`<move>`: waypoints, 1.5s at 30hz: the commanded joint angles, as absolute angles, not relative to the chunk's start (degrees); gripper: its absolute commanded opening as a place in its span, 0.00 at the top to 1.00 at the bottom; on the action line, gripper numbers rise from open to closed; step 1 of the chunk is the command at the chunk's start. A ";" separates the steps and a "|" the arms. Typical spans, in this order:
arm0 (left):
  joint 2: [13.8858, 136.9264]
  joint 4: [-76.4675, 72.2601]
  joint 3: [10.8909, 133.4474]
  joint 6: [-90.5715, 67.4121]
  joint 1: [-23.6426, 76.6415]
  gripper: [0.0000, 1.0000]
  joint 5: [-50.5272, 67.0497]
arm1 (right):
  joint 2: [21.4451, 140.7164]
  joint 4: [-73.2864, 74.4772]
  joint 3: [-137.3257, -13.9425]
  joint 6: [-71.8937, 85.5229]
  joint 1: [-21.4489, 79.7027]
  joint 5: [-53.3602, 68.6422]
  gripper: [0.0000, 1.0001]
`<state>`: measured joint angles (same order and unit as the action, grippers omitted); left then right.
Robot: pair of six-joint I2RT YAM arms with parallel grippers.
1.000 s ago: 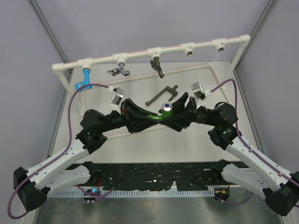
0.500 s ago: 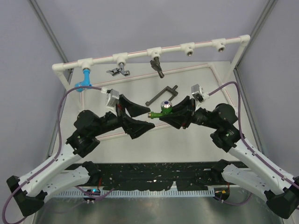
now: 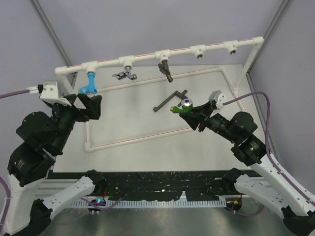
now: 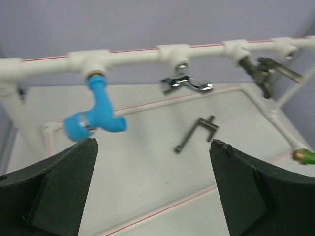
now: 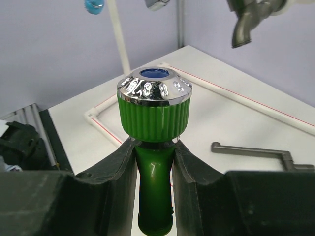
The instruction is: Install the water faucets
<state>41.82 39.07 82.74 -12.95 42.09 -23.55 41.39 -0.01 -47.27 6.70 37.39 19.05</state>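
Green faucet [image 5: 154, 118]: glossy green plastic body and a round knob with a finely ribbed green collar. The knob has a domed chrome cap, mirror-bright with dimpled reflections, and a small blue disc at its centre. In the left wrist view the end of the stem looks brass-coloured. The right gripper [image 5: 154, 162] clamps this faucet, with both black pads pressed on the smooth stem just under the knob and the knob above the fingers. In the top view the green faucet [image 3: 183, 106] is held by the right gripper [image 3: 189, 112] above the table [image 3: 147, 128], right of centre. It is near the dark T-handled faucet [image 3: 170, 101], a slim matte bar with a crosspiece lying flat on the surface, and well apart from the top rail of the white pipe frame [image 3: 147, 56]. The blue faucet [image 4: 96, 115] is matte bright plastic with a bent elbow shape, and it hangs from the leftmost tee by a brass ring. The silver chrome faucet [image 4: 187, 83] sits just under the second tee; I cannot tell if it is threaded in. The dark bronze faucet [image 4: 263, 73] hangs under the third tee. The left gripper [image 4: 153, 147] is at the left end of the frame near the blue faucet, fingers spread wide and holding nothing.
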 commanded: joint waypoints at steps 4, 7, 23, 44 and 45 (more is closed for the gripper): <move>49.30 56.43 88.95 -13.01 14.27 0.01 -24.44 | 37.44 0.70 -48.16 0.26 37.27 5.29 0.95; 52.72 54.59 88.95 -13.01 9.60 0.01 -26.63 | 36.65 2.46 -48.95 0.26 37.27 3.35 0.95; 56.69 18.05 63.74 -12.41 -18.10 0.09 -3.53 | 31.91 2.73 -46.15 -7.20 37.27 3.70 0.95; 69.16 -39.19 41.39 -8.35 -20.39 0.23 3.34 | 31.11 3.78 -44.30 -12.91 37.35 3.43 0.95; 69.52 -39.81 41.40 -8.52 -20.30 0.29 3.60 | 31.20 3.95 -44.30 -13.35 37.27 2.73 0.95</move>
<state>67.72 -31.51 38.70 -8.69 -19.92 1.67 31.09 5.89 -43.57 -10.63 37.39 4.89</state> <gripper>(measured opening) 0.784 0.351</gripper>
